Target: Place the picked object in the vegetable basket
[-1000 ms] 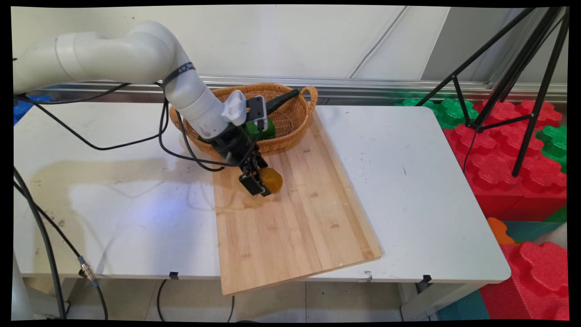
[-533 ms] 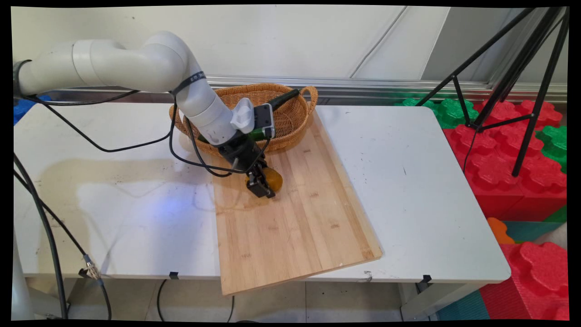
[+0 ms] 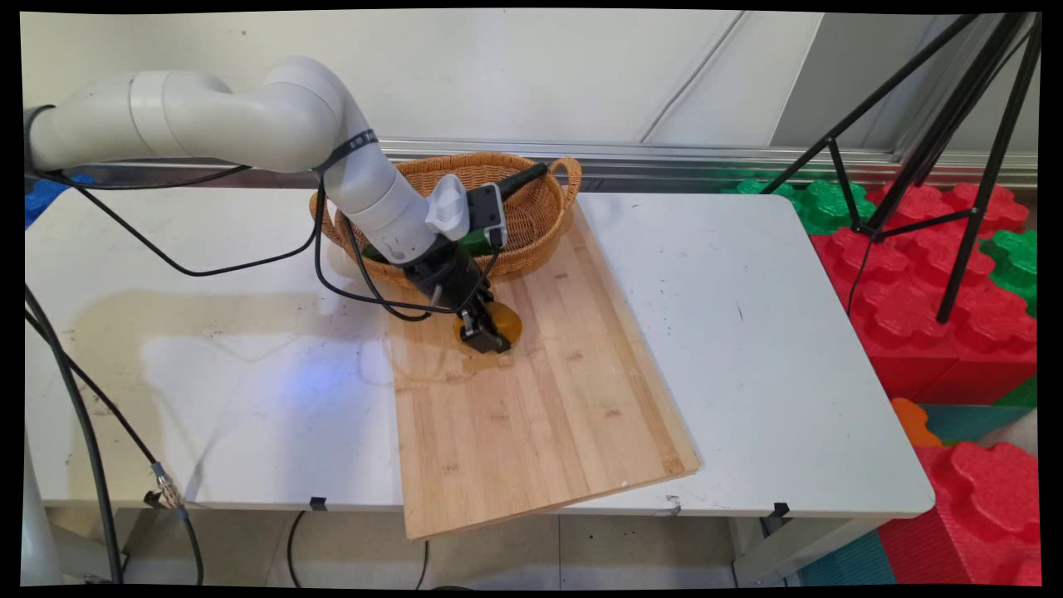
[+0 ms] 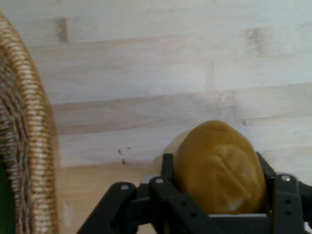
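Cables (image 3: 249,262) hung from the arm to the gripper's left. Gripper (image 3: 486,334) sat low over the board (image 3: 540,415), clenched on a potato (image 3: 505,320). In the hand view the potato (image 4: 219,165) filled the gap between both fingers (image 4: 168,168), with the board (image 4: 146,73) beneath it. Basket (image 3: 531,216) stood just behind the gripper on the board's far end; its woven wall (image 4: 29,146) lay close beside the grip. A green item (image 3: 477,241) lay inside the basket. Tripod (image 3: 955,166) stood well off to the right.
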{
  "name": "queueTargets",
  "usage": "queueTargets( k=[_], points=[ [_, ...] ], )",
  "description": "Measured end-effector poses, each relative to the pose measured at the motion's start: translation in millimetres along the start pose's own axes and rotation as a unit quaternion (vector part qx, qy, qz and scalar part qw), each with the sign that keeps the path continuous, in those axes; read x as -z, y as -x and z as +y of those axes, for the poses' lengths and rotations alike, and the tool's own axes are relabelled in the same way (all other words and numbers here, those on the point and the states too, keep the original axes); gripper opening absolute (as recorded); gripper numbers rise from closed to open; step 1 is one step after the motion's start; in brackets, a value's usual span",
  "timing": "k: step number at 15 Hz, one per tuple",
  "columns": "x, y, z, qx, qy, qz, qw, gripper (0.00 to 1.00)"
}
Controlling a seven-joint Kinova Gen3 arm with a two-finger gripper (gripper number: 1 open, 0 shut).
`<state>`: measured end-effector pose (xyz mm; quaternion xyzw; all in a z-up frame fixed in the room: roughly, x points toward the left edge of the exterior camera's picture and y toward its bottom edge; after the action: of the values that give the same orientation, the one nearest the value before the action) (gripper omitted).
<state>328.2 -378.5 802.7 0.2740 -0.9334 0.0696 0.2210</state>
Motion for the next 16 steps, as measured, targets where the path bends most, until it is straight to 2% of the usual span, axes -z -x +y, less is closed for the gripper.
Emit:
queueTargets(
  k=[8, 16],
  points=[
    [44, 2, 15, 0.024, -0.009, 0.036, 0.999, 0.0],
    [107, -2, 17, 0.06, -0.019, 0.093, 0.9937, 0.0]
  ],
)
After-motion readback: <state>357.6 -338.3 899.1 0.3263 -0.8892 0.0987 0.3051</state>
